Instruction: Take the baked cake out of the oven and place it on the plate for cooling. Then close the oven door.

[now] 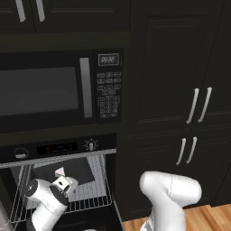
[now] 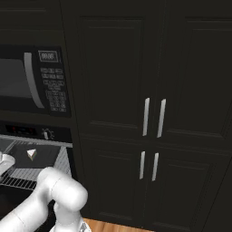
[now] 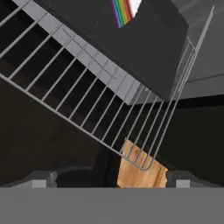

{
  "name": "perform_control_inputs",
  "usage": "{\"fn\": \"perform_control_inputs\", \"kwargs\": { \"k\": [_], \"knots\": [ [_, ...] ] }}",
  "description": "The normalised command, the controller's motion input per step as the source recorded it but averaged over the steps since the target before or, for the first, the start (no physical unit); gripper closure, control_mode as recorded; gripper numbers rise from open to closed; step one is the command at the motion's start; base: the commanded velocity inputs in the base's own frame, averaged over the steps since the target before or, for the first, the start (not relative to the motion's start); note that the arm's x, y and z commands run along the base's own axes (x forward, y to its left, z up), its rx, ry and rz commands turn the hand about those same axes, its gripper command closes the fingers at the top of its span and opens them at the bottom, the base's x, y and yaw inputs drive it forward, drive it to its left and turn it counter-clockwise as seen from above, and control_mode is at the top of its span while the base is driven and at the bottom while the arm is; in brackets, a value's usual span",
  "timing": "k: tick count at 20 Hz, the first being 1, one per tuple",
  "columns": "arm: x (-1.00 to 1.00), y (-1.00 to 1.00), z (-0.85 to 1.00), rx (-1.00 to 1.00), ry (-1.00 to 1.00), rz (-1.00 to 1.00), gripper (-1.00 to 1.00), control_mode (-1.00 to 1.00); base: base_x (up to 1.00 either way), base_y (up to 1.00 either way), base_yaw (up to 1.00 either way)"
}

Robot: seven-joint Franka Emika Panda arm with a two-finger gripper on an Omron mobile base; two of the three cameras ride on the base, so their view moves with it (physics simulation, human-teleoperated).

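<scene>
Writing: microwave (image 1: 58,90) display digits are too blurred to be read.
Cake (image 1: 59,172): seen on dark tray (image 1: 74,173), at 12 o'clock of gripper (image 3: 109,179).
Gripper: jaws are spread, empty.
Room: dark cabinets (image 2: 149,90), wood floor (image 1: 203,216).

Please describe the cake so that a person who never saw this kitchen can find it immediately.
Find the black built-in wall oven below the black microwave with a keypad; its door is open. On the pulled-out silver wire rack lies a dark flat rectangular tray. The baked cake is the tiny pale wedge with rainbow-coloured layers on that tray, the one light, colourful thing there.
</scene>
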Motion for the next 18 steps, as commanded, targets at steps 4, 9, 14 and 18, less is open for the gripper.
{"fn": "perform_control_inputs", "kwargs": {
  "k": [4, 9, 14, 18],
  "knots": [
    [0.00, -0.16, 0.41, 0.19, 0.00, 0.00, -1.00, -1.00, 0.00, 0.00, 0.00],
    [-0.12, -0.07, 0.32, 0.13, -0.04, 0.05, -1.00, -1.00, 0.00, 0.00, 0.00],
    [-0.23, -0.01, 0.17, 0.08, -0.12, 0.06, -1.00, -1.00, 0.00, 0.00, 0.00],
    [-0.18, -0.08, 0.02, 0.07, -0.22, 0.00, -1.00, -1.00, 0.00, 0.00, 0.00]
  ]
}}
